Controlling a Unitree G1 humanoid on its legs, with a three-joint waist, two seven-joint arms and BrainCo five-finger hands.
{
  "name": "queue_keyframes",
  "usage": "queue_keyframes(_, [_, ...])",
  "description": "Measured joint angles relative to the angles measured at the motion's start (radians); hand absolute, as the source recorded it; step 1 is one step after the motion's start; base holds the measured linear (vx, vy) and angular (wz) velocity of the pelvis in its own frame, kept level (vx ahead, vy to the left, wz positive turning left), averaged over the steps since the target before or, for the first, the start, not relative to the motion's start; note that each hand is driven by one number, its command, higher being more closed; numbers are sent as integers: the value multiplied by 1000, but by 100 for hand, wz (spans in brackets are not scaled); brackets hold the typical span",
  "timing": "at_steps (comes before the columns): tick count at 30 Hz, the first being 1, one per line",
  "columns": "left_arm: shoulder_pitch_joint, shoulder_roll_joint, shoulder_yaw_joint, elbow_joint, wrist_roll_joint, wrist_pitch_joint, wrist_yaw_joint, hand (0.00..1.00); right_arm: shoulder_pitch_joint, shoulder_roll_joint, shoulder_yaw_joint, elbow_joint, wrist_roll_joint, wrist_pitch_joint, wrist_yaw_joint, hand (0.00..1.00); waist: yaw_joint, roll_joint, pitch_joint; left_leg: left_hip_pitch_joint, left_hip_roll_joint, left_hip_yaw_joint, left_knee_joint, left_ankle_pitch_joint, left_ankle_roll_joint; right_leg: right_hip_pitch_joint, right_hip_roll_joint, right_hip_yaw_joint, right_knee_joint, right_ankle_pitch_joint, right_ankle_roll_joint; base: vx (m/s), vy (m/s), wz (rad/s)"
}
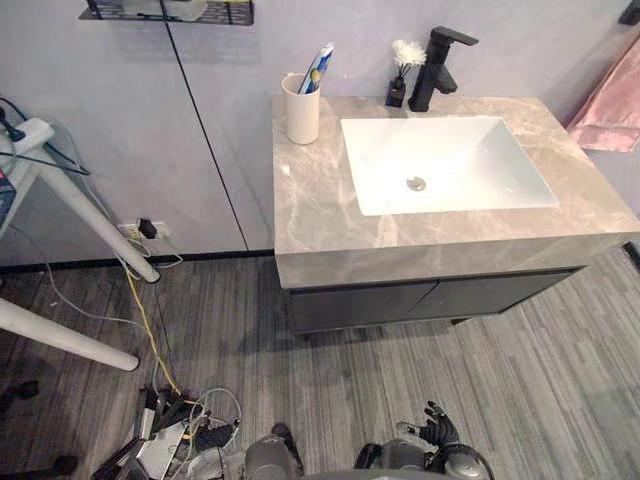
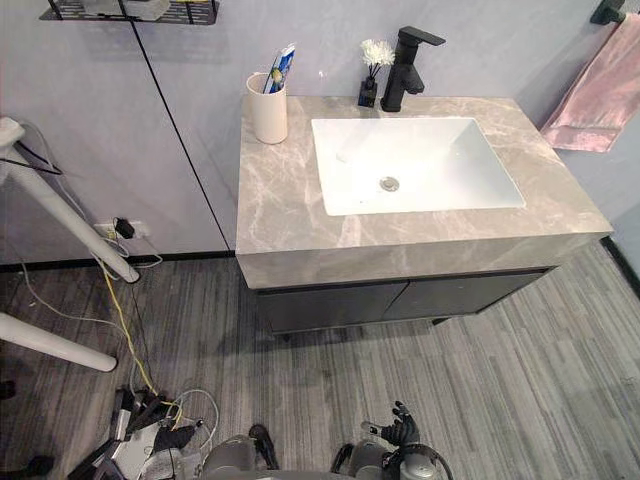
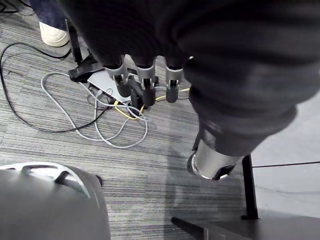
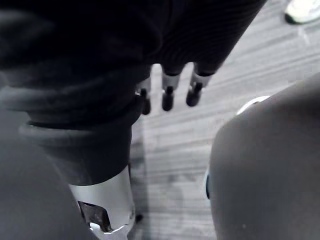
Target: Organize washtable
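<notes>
The washtable (image 1: 330,215) has a grey marble top with a white sink (image 1: 445,160) set in it. At the back left corner stands a cream cup (image 1: 301,108) holding a toothbrush and a toothpaste tube (image 1: 318,68). A black tap (image 1: 438,66) rises behind the sink, with a small black vase of white flowers (image 1: 399,88) beside it. My right hand (image 1: 436,431) hangs low over the floor well in front of the cabinet, its fingers (image 4: 168,95) relaxed and empty. My left hand (image 3: 145,82) also hangs down over the floor, fingers straight, holding nothing.
A pink towel (image 1: 612,100) hangs on the wall at the right. A wire shelf (image 1: 170,12) is up at the left. White table legs (image 1: 85,215) slant at the left above loose cables and a power strip (image 1: 170,440). A person's shoe (image 3: 52,33) stands on the floor nearby.
</notes>
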Motion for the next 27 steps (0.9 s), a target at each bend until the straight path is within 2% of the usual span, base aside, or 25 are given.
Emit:
queue_keyframes(1, [-1, -1, 0, -3, 0, 0, -1, 0, -8, -4, 11, 13, 1, 0, 1, 0, 1, -4, 0, -7, -15, 1, -17, 16, -5, 9, 3, 28, -49, -19, 5, -42, -62, 7])
queue_keyframes(2, [-4, -1, -1, 0, 0, 1, -2, 0, -15, -11, 13, 17, 1, 0, 3, 0, 2, 4, 4, -9, -14, -1, -19, 23, -3, 11, 5, 26, -69, -13, 4, -80, -35, -5])
queue_keyframes(3, [1, -5, -7, 0, 0, 0, -2, 0, -17, -21, 21, 27, 1, 1, 12, 0, 12, 21, -5, -6, -12, -4, -44, 44, -19, 21, 28, 30, -137, 22, -2, -61, -23, -17])
queue_keyframes(4, [1, -8, -13, 2, 0, 0, -2, 0, -17, -21, 31, 36, 0, 0, 16, 0, 27, 21, -8, -6, -16, -6, -63, 63, -13, 30, 43, 33, -180, 44, -4, -36, -20, -22])
queue_keyframes(6, [-2, -7, -40, 2, 0, 0, -2, 0, -27, -34, 41, 55, 0, 1, 18, 0, 29, 34, -17, -6, -24, -23, -100, 111, 13, 45, 59, 27, -232, 70, -10, 44, -49, 3])
queue_keyframes(9, [-8, 1, -70, 2, 0, -1, -2, 0, -28, -31, 56, 60, -1, 0, 17, 0, 28, 25, -11, -6, -31, -68, -121, 146, 21, 85, 76, -9, -289, 95, -20, 64, -70, 30])
queue_keyframes(13, [-11, 0, -86, 3, 0, -10, 0, 0, -30, -30, 56, 64, -2, -9, 16, 0, 39, 23, -1, 20, -38, -124, -113, 161, -2, 133, 79, -29, -307, 95, -21, 18, -28, 26])
queue_keyframes(14, [-14, -3, -83, 3, 0, -12, 0, 0, -32, -31, 56, 64, -2, -10, 16, 0, 51, 24, 3, 19, -44, -169, -102, 164, -6, 135, 77, -23, -307, 95, -21, -36, -27, -20])
queue_keyframes(15, [-22, -9, -73, 2, -1, -18, 0, 0, -36, -35, 56, 71, -2, -12, 16, 0, 56, 27, 15, 12, -53, -265, -72, 164, -8, 137, 74, -1, -302, 95, -21, -30, -15, -26])
queue_keyframes(16, [-24, -12, -65, 2, -2, -20, 0, 0, -40, -35, 56, 79, -3, -12, 16, 0, 56, 18, 20, 3, -59, -318, -51, 163, -8, 134, 71, 12, -299, 95, -21, -70, 53, -67])
queue_keyframes(17, [-25, -20, -43, -1, -13, -22, 1, 0, -48, -27, 57, 89, -9, -12, 18, 0, 58, 27, 24, -16, -66, -426, 14, 148, -28, 117, 68, 65, -275, 95, -21, -78, 90, -86])
queue_keyframes(18, [-25, -28, -30, -1, -16, -22, 2, 0, -48, -28, 57, 86, -9, -13, 18, 0, 60, 28, 27, -22, -62, -465, 49, 126, -49, 103, 73, 97, -260, 95, -21, -76, 170, -156])
queue_keyframes(20, [-24, -53, 5, 6, -21, -20, 4, 0, -48, -36, 53, 59, -9, -15, 20, 0, 80, 64, 26, -20, -25, -584, 143, -10, -96, 29, 126, 279, -198, 94, -19, -67, 204, -231])
queue_keyframes(22, [-35, -55, 4, 21, -20, -19, 1, 0, -42, -34, 46, 33, -9, -15, 20, 0, 58, 70, 26, -1, -14, -604, 155, -79, -95, -20, 151, 361, -179, 96, -4, -115, 159, -163])
queue_keyframes(23, [-43, -57, 3, 28, -20, -17, 1, 0, -37, -34, 45, 13, -9, -15, 20, 0, 49, 78, 24, -5, -8, -594, 160, -109, -104, -42, 158, 388, -170, 99, 2, -172, 203, -173])
queue_keyframes(24, [-51, -49, 5, 33, -20, -14, -3, 0, -35, -21, 45, -2, -9, -17, 19, 0, 55, 52, 33, -6, -10, -516, 167, -144, -91, -104, 166, 488, -136, 108, 19, -195, 232, -212])
queue_keyframes(25, [-53, -34, 4, 35, -20, -15, 0, 0, -41, -8, 39, -5, -9, -12, 19, 0, 54, 33, 36, -11, -5, -424, 177, -153, -72, -132, 163, 541, -150, 114, 25, -176, 239, -216])
queue_keyframes(26, [-53, -26, 2, 41, -20, -15, -1, 0, -45, -7, 34, -5, -9, -10, 19, 0, 45, 33, 37, -13, 1, -377, 178, -152, -65, -141, 154, 527, -170, 116, 16, -142, 203, -208])
queue_keyframes(27, [-51, -20, 2, 43, -20, -13, 1, 0, -52, -16, 25, 1, -8, -11, 18, 0, 38, 46, 42, -14, 34, -276, 176, -151, -42, -179, 126, 433, -130, 121, -28, -118, 167, -187])
